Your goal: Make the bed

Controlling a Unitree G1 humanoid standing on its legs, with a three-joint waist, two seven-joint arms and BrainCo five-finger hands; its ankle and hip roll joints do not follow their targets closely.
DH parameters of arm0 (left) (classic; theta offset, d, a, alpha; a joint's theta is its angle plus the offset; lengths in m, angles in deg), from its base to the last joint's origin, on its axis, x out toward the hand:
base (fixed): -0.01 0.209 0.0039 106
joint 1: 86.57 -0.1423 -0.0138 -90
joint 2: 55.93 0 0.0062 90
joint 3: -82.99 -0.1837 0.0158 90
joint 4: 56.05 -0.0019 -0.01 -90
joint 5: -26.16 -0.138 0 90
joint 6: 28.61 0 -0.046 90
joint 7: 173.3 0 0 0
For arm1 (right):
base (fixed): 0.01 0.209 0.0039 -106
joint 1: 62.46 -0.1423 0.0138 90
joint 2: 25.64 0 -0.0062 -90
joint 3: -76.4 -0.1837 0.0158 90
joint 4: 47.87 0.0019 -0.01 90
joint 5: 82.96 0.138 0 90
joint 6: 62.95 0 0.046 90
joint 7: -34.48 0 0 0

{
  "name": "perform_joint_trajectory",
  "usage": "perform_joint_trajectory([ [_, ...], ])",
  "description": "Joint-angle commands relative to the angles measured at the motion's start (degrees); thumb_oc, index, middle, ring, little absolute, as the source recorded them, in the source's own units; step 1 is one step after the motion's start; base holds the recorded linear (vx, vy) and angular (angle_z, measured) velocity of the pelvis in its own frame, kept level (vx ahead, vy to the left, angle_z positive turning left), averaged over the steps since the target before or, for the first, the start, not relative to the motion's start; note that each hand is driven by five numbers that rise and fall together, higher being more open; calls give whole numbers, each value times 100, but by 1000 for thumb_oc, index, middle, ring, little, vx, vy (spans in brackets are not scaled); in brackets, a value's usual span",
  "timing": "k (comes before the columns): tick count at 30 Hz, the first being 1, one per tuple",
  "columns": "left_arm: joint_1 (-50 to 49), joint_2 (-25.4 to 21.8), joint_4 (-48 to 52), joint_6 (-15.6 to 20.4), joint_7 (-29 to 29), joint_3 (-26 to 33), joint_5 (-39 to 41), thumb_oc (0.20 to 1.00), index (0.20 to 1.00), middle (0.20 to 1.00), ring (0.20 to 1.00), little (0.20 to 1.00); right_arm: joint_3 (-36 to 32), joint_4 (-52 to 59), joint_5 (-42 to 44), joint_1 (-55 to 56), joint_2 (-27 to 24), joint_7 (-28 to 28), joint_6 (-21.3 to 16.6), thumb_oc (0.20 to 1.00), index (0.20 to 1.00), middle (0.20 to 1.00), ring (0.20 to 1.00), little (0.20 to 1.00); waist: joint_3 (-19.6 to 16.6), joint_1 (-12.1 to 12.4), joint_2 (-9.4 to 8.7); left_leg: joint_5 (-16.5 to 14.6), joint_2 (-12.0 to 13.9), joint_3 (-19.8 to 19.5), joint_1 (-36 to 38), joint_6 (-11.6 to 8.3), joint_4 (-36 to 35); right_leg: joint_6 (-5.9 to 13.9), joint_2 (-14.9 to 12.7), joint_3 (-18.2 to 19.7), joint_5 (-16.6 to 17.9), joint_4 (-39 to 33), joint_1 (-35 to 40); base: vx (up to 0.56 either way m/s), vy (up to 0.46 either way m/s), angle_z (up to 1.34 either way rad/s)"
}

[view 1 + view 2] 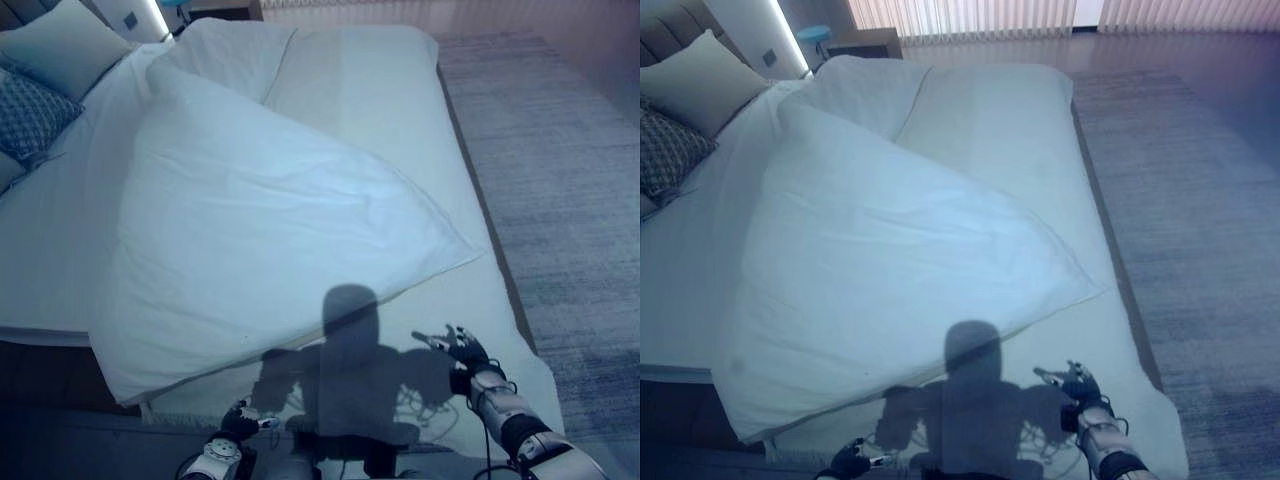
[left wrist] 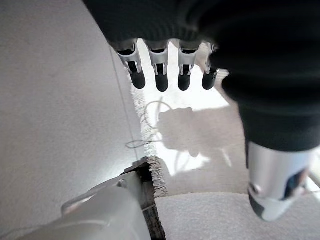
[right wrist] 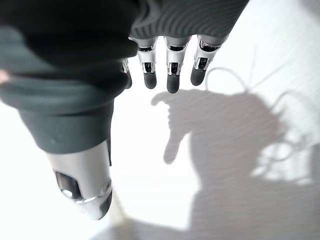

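Two empty hands, left hand (image 1: 238,424) and right hand (image 1: 462,350), fingers spread, hover beside one duvet (image 1: 260,230); two pillows (image 1: 60,45) beyond.

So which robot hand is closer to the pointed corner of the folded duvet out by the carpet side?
Right. The right robot hand hovers open just below that duvet corner. The left robot hand is at the bed's foot edge, well across from it.

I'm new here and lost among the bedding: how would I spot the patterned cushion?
Start at the big white duvet lying askew across the bed. Follow it to the headboard end: there sits the patterned cushion, below a plain pillow. It alone is dark and patterned.
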Motion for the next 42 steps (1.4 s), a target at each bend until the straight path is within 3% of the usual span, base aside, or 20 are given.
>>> perform_joint_trajectory([
  [1,491,156,-167,108,216,-232,354,1000,1000,1000,1000,1000,-328,320,1364,-569,322,-360,-568,1000,1000,1000,1000,1000,266,59,-348,-684,-580,372,373,84,0,503,-522,568,706,-61,-489,30,20,-1],
  [5,531,236,-176,67,195,-404,493,1000,1000,1000,1000,1000,-463,-120,2103,-1237,335,-446,-618,1000,1000,1000,1000,1000,395,137,-290,-651,-590,350,219,66,0,500,-526,558,730,-70,-622,28,10,4],
  [17,582,292,38,68,143,-777,597,1000,1000,1000,1000,1000,-646,-780,2619,-2676,60,-484,-651,1000,1000,1000,1000,1000,652,357,-269,-578,-624,162,-219,73,0,504,-528,473,749,-70,-981,15,-3,5],
  [27,703,361,319,139,112,-1003,929,1000,1000,1000,1000,1000,-1103,-732,3629,-3629,-285,-584,-1268,1000,1000,1000,1000,1000,794,543,-224,-489,-699,-104,-566,53,0,533,-552,318,767,-70,-1219,1,-1,12],
  [32,742,323,299,129,120,-1069,920,1000,1000,1000,1000,1000,-1057,-870,3628,-3999,-515,-651,-1334,1000,1000,1000,1000,1000,849,589,-209,-467,-717,-168,-677,46,0,546,-587,265,794,-70,-1290,-4,12,4],
  [38,761,216,410,167,136,-1094,991,1000,1000,1000,1000,1000,-750,-1176,3216,-4545,-889,-756,-1087,1000,1000,1000,1000,1000,943,680,-177,-391,-733,-247,-882,17,0,558,-613,173,846,-56,-1435,-20,10,11],
  [42,780,78,558,196,204,-1090,1065,1000,1000,1000,1000,1000,-171,-1865,2259,-5153,-1355,-853,-416,1000,1000,1000,1000,1000,1094,758,-238,-312,-718,-314,-1073,-3,0,547,-614,68,888,-3,-1593,-38,-14,7],
])
